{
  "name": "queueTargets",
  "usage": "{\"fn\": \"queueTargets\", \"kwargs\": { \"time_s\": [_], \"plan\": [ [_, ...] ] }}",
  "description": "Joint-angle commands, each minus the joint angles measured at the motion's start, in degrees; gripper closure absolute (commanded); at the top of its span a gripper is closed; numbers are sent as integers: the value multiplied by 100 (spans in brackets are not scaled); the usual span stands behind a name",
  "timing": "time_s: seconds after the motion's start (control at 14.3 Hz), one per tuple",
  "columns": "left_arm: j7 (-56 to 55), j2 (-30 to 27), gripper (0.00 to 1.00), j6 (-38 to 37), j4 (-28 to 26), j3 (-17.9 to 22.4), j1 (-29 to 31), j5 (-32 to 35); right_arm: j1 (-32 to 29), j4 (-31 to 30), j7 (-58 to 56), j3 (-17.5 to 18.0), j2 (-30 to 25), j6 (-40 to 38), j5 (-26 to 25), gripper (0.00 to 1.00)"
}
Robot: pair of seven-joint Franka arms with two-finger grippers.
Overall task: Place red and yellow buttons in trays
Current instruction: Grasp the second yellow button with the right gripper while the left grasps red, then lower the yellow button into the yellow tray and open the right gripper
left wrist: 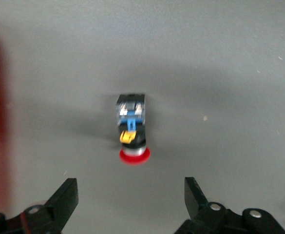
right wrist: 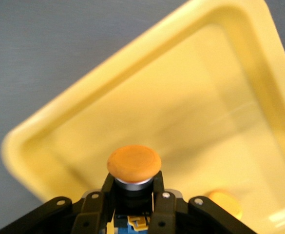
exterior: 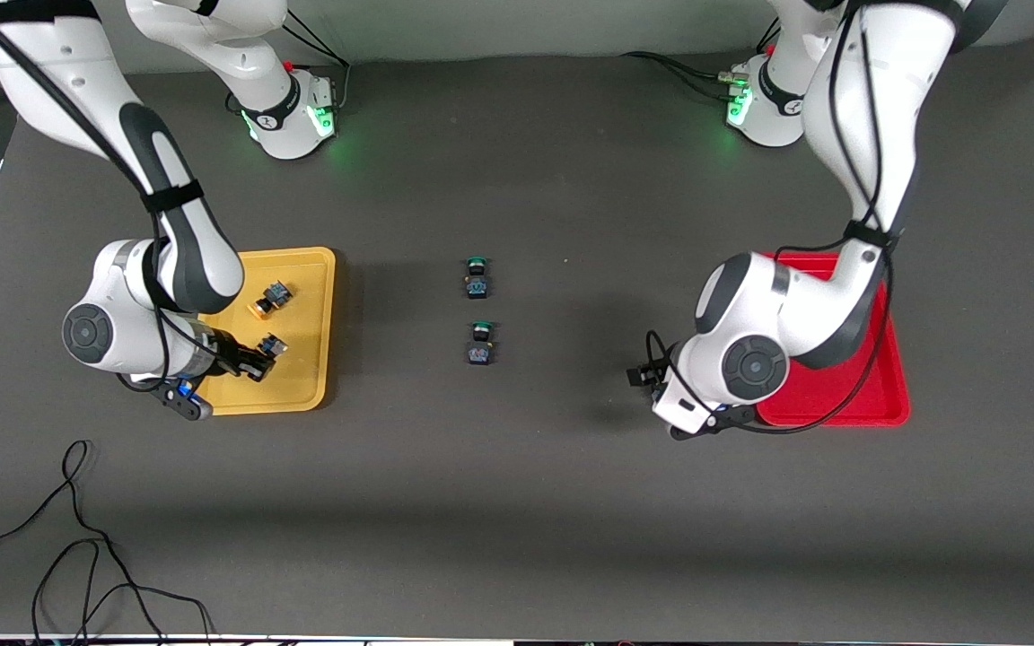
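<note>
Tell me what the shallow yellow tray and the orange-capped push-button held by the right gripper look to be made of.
The shallow yellow tray looks like moulded plastic, semi-glossy: rounded rim, soft highlights. The orange-capped push-button, clamped in the right gripper over the tray, seems to have a smooth matte plastic cap; the bright ring beneath it could be metal or plated plastic.
</note>
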Motion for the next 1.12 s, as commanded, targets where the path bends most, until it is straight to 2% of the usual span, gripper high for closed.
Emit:
{"fn": "queueTargets", "kwargs": {
  "time_s": [0.0,0.07,0.14,0.21,0.28,0.42,0.56,0.63,0.7,0.77,0.91,1.05],
  "plan": [
    [-104,56,8,362,-170,18,-6,-20,97,94,-167,-9,65,74,290,100],
    [-104,135,12,503,-205,27,-6,-20,97,94,-175,-9,74,74,395,100],
    [-104,214,14,713,-266,27,2,-20,97,85,-184,-18,82,91,449,67],
    [-112,224,16,924,-380,18,2,-29,97,76,-193,-18,65,135,449,1],
    [-112,241,16,1074,-494,18,-6,-29,97,76,-202,-18,30,126,449,0],
    [-104,259,27,1338,-697,18,-6,-29,105,172,-202,-18,-145,-13,449,0],
    [-104,259,34,1576,-873,18,-15,-29,105,557,-184,-18,-566,-923,441,0],
    [-86,250,54,1541,-873,18,-6,-21,105,803,-184,-26,-812,-1459,397,0],
    [-95,233,79,1489,-882,18,2,-29,105,1006,-193,-27,-1058,-1786,370,0],
    [-138,189,100,1419,-882,18,-15,-29,105,1112,-202,-18,-1382,-2007,361,0],
    [-270,-39,100,998,-821,1,2,-38,114,1210,-237,0,-2155,-2307,344,0],
    [-314,-494,100,507,-821,-17,-6,-38,114,1184,-586,0,-2771,-2465,309,0]
  ]
}}
